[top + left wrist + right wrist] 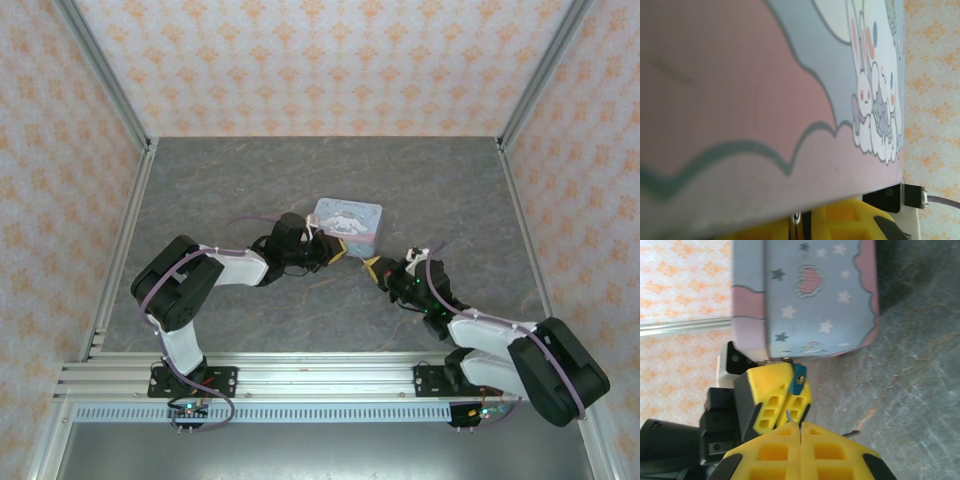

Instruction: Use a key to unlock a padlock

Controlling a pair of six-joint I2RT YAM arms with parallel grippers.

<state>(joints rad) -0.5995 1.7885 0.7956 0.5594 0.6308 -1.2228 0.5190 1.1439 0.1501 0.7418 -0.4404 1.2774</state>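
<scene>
In the right wrist view the teal-blue padlock (799,380) sits pinched at the tips of my left gripper (787,390), its keyhole face showing. My right gripper (801,432) is shut on the key (789,416), whose thin blade sticks out of the closed yellow fingers. The blade tip lies just below the padlock, in front of the left fingers and apart from the keyhole. From above, the left gripper (343,254) and right gripper (374,268) face each other across a small gap at the near edge of the tin. In the left wrist view a small metal glint shows between the left gripper's (802,225) yellow fingers.
The pale blue and pink cartoon tin (348,222) lies on the grey table (250,180) just beyond both grippers; its side (805,295) sits right above the padlock. A second small metal piece (852,433) pokes out beside the right fingers. Aluminium frame posts (110,90) edge the table.
</scene>
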